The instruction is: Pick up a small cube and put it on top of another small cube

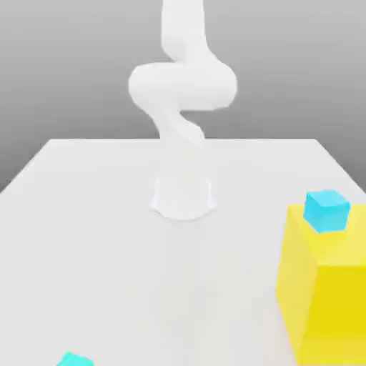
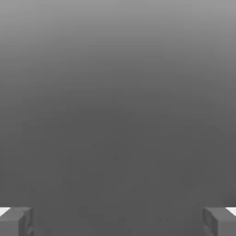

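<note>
A small cyan cube (image 1: 327,211) rests on top of a big yellow block (image 1: 329,286) at the exterior view's right. Another small cyan cube (image 1: 74,359) lies on the white table (image 1: 107,250) at the lower left, cut off by the picture's edge. The white arm (image 1: 182,93) rises from its base (image 1: 183,196) and leaves the exterior view at the top, so the hand is out of sight there. In the hand view my gripper (image 2: 118,223) is open, its grey fingertips (image 2: 16,221) far apart with nothing between them. That view holds only plain grey and no cube.
The yellow block stands tall at the table's near right. The arm's round base sits at the middle of the table. The table's far edge runs behind the base.
</note>
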Robot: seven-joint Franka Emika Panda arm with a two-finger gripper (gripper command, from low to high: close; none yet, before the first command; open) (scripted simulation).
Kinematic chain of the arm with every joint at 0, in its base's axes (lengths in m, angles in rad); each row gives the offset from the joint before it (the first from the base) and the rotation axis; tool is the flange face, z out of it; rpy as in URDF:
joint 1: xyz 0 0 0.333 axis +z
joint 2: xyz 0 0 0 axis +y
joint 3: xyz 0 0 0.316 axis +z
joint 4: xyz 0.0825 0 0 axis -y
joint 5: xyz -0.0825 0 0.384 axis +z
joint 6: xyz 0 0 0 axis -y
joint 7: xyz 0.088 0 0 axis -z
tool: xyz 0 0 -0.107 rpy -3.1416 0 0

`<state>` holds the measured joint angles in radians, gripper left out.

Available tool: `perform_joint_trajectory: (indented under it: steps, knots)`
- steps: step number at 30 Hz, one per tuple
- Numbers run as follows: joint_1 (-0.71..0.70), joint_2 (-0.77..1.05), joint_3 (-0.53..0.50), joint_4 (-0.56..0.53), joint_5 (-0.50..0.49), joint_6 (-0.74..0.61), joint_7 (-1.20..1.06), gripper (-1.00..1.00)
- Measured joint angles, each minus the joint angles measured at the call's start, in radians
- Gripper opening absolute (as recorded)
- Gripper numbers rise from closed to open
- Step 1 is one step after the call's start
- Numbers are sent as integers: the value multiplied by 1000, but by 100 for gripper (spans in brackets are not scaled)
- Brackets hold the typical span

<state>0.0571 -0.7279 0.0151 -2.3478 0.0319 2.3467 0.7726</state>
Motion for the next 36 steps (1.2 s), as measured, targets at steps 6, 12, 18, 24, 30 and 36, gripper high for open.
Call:
perform_joint_trajectory:
  steps: [6, 12, 18, 24, 30, 36]
  knots:
    - [141, 172, 57, -107, 71, 102, -54, 0]
    - [286, 298, 150, -114, 159, 101, -48, 0]
    - [410, 439, 265, -138, 216, 111, -47, 0]
    - [511, 641, 382, -239, 168, 185, -67, 0]
    - [599, 744, 324, -422, 3, 381, -52, 0]
    - [551, 823, 252, -494, -155, 582, 75, 0]
